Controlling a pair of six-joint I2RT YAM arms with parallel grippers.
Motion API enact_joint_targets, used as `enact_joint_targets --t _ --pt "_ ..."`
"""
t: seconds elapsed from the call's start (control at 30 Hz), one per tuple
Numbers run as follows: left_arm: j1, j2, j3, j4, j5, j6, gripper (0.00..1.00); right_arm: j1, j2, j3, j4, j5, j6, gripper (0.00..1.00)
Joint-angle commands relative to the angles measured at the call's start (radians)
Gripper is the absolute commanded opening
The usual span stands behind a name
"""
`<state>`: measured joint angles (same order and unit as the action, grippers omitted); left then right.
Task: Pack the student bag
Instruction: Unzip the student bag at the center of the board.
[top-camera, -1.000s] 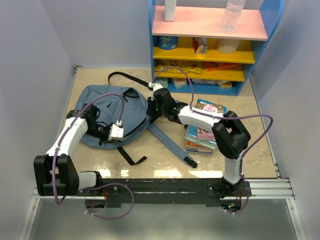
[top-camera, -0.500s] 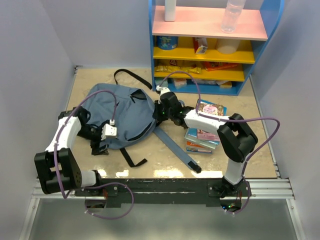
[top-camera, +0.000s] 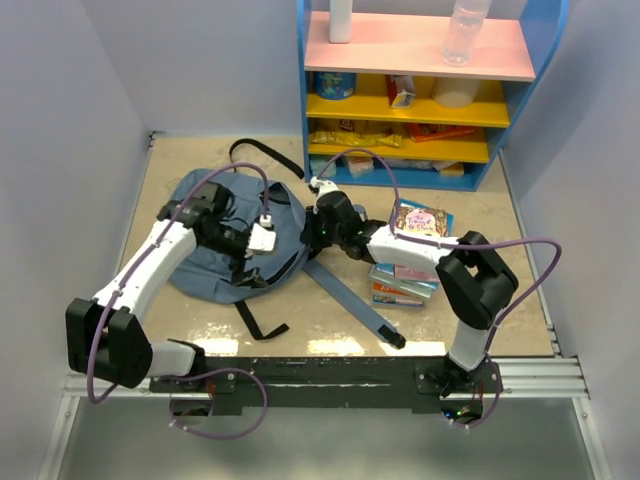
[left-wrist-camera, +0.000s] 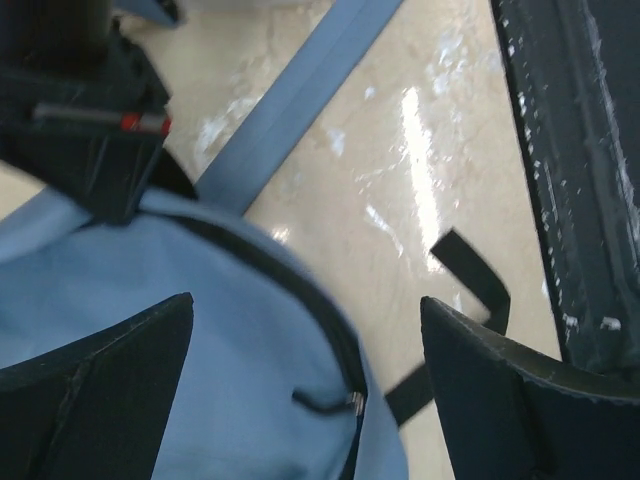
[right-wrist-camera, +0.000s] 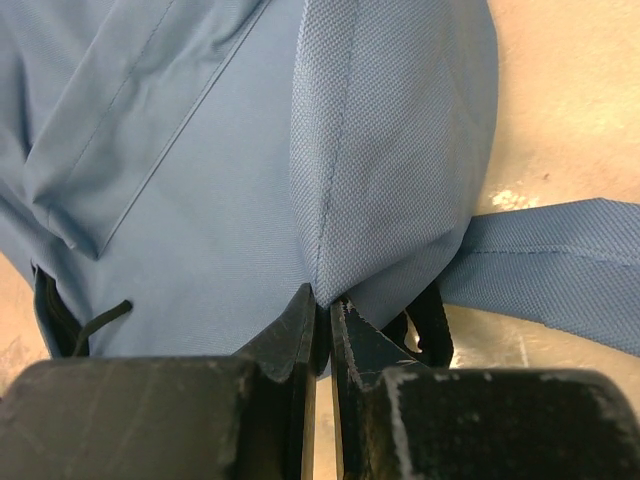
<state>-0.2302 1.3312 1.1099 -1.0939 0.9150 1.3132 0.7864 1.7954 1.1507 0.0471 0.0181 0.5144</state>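
The student bag (top-camera: 215, 255) lies flat on the floor at the left, grey-blue, with one padded shoulder strap (top-camera: 348, 292) trailing toward the near edge. My left gripper (top-camera: 247, 264) hovers over the bag's near right side. In the left wrist view it (left-wrist-camera: 305, 302) is open wide, with the bag's zipper pull (left-wrist-camera: 350, 401) and blue fabric (left-wrist-camera: 150, 320) between the fingers and nothing gripped. At the bag's right edge, my right gripper (top-camera: 312, 228) is shut on a fold of the bag (right-wrist-camera: 390, 160); its fingertips (right-wrist-camera: 322, 305) pinch the fabric by a seam.
A stack of colourful books (top-camera: 410, 255) lies just right of the bag, under the right arm. A blue shelf unit (top-camera: 420, 95) with bottles and packets stands at the back. Thin black webbing straps (top-camera: 262, 322) trail off the bag. The black base rail (left-wrist-camera: 590, 170) runs along the near edge.
The left gripper has opened and swung from the bag's near left edge up and over to its right side. The bag has shifted and bunched. The right gripper keeps its pinch.
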Motion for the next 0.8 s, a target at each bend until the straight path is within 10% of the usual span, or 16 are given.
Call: enact_joint_targets --t 0.0,0.5,0.77 --pt "-0.099 -0.013 -0.116 0.271 -0.016 -0.261 1.00 0.017 -0.039 0.033 0.050 0.023 0.029 0.00" --pt "-0.179 -0.015 -0.235 0.626 -0.281 -0.566 1.00 0.033 -0.090 -0.011 0.077 0.042 0.047 0.00" --pt "-0.179 0.056 -0.225 0.519 -0.232 -0.537 0.48 0.036 -0.099 -0.031 0.096 0.042 0.058 0.00"
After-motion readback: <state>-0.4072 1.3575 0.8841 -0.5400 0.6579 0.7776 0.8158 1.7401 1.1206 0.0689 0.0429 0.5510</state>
